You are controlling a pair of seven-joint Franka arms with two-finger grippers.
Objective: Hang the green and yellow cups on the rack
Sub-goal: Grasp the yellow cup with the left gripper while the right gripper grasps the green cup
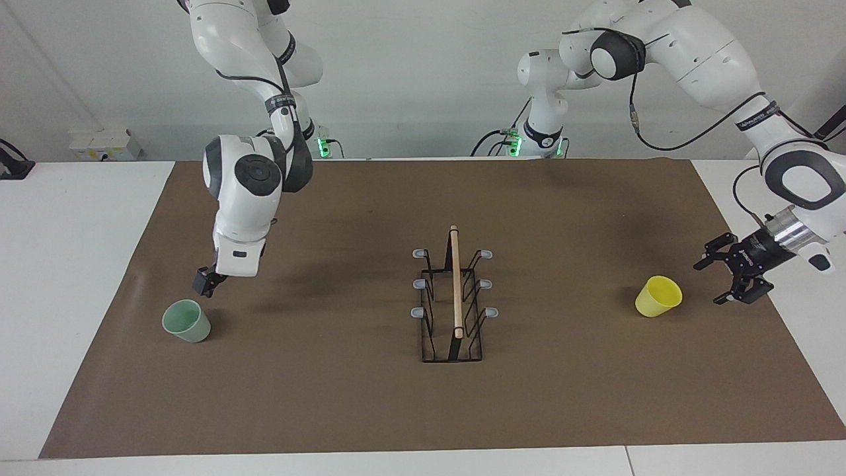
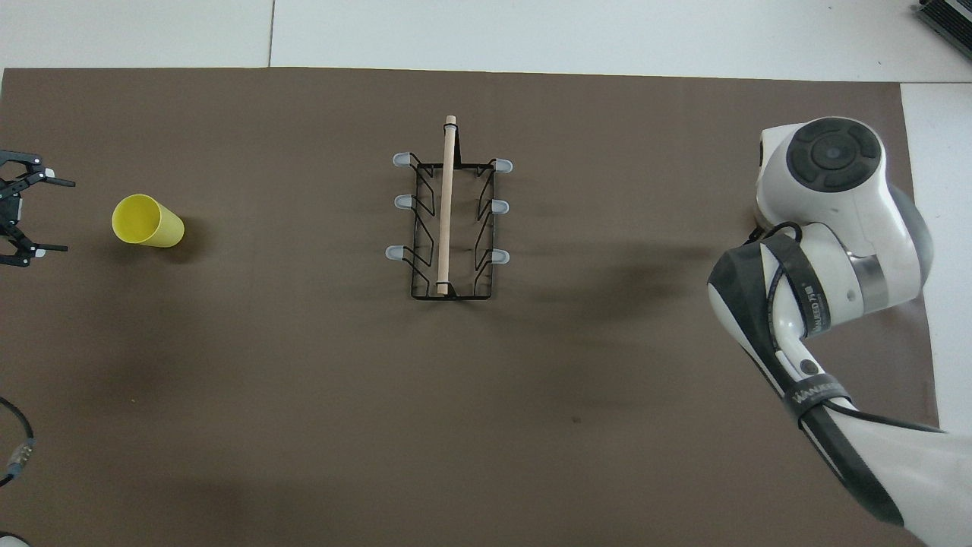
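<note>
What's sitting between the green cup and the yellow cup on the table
The rack stands between the green cup and the yellow cup, apart from both; otherwise bare brown mat. The facing view shows it.

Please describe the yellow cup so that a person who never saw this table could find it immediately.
Start at the rack with the wooden bar, in the middle of the brown mat. Go toward the left arm's end of the table: the yellow cup stands upright there, beside the left tool. The only other cup, the green cup, stands upright too.
</note>
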